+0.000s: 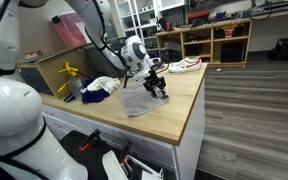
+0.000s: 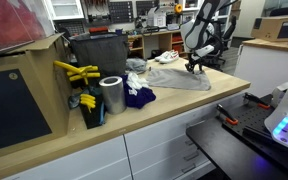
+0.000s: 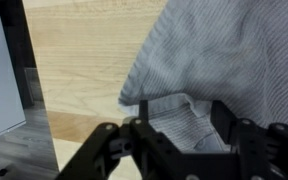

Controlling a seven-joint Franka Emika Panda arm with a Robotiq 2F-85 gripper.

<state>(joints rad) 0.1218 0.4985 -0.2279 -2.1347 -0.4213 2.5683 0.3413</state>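
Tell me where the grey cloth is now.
In an exterior view, the grey cloth lies on the wooden counter under the gripper, a dark blue cloth beside it.

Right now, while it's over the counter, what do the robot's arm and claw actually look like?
The arm is white, made of rounded segments with black joints; a dark cable seems to trail along it. The claw is black, and the wrist view shows two chunky, linked black fingers.

No text, label or number is legible on anything here.
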